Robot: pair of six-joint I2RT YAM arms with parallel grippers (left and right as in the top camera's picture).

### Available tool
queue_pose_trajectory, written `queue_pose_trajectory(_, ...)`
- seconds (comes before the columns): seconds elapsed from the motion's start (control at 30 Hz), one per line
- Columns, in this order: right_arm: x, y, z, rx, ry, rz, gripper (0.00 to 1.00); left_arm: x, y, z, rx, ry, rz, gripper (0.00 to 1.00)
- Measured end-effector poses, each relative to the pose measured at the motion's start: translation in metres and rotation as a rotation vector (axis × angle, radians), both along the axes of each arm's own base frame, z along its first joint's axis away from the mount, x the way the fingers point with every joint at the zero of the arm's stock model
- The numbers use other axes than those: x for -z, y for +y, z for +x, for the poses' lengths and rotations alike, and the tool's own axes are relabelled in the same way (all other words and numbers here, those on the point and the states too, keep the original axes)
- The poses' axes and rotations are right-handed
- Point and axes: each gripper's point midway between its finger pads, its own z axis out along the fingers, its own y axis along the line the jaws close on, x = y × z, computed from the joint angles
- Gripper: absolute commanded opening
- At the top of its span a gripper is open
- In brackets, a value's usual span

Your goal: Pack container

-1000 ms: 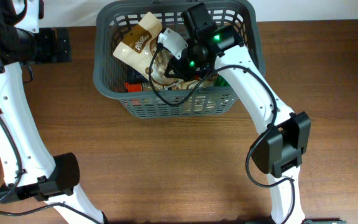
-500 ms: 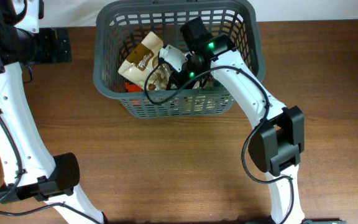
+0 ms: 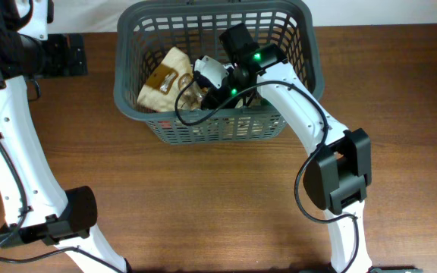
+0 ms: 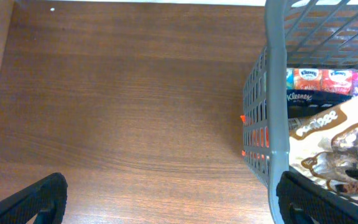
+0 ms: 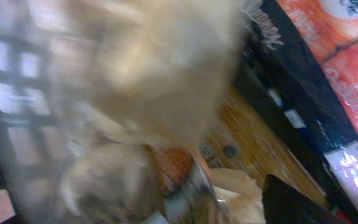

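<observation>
Snack bag point(image 3: 161, 80) dropped flat; right gripper point(image 3: 196, 92) inside container point(image 3: 203, 130), opening unclear.

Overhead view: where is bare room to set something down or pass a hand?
Bare wood: the wide table stretch in front of the basket, between left arm and right arm, and the strip left of its wall. Crowded: inside the basket, where snack bag, tissue packs and right claw sit.

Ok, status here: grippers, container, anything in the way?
Left gripper open, beside the container. Right gripper down inside it, over the tan snack bag; jaws unreadable. Tissue packs already packed; no obstruction seen.
</observation>
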Motion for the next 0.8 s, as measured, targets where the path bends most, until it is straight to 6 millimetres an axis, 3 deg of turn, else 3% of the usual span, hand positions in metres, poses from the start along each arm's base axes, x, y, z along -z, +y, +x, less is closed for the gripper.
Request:
queue_pose_trajectory(0.13,-0.009,-0.018,0.014,0.091,-0.007,-0.034,0.85,0.000,0.000,0.000,0.000,0.000,0.000,0.99)
queue_pose_trajectory(0.23,-0.035,-0.045,0.037,0.202,-0.056,-0.047,0.85,0.000,0.000,0.000,0.000,0.000,0.000,0.99)
queue_pose_trajectory(0.3,-0.059,-0.068,0.051,0.283,-0.101,-0.043,0.85,0.000,0.000,0.000,0.000,0.000,0.000,0.99)
queue_pose_trajectory(0.33,-0.082,-0.087,0.059,0.339,-0.144,-0.030,0.85,0.000,0.000,0.000,0.000,0.000,0.000,0.99)
queue_pose_trajectory(0.37,-0.092,-0.094,0.062,0.358,-0.163,-0.023,0.82,0.000,0.000,0.000,0.000,0.000,0.000,0.99)
queue_pose_trajectory(0.43,-0.134,-0.121,0.065,0.423,-0.234,0.014,0.82,0.000,0.000,0.000,0.000,0.000,0.000,0.99)
queue_pose_trajectory(0.5,-0.166,-0.136,0.061,0.456,-0.281,0.053,0.82,0.000,0.000,0.000,0.000,0.000,0.000,0.99)
queue_pose_trajectory(0.57,-0.191,-0.139,0.053,0.459,-0.319,0.087,0.82,0.000,0.000,0.000,0.000,0.000,0.000,0.99)
queue_pose_trajectory(0.63,-0.199,-0.131,0.046,0.437,-0.326,0.106,0.82,0.000,0.000,0.000,0.000,0.000,0.000,0.99)
queue_pose_trajectory(0.8,-0.184,-0.095,0.034,0.359,-0.279,0.116,0.83,0.000,0.000,0.000,0.000,0.000,0.000,0.99)
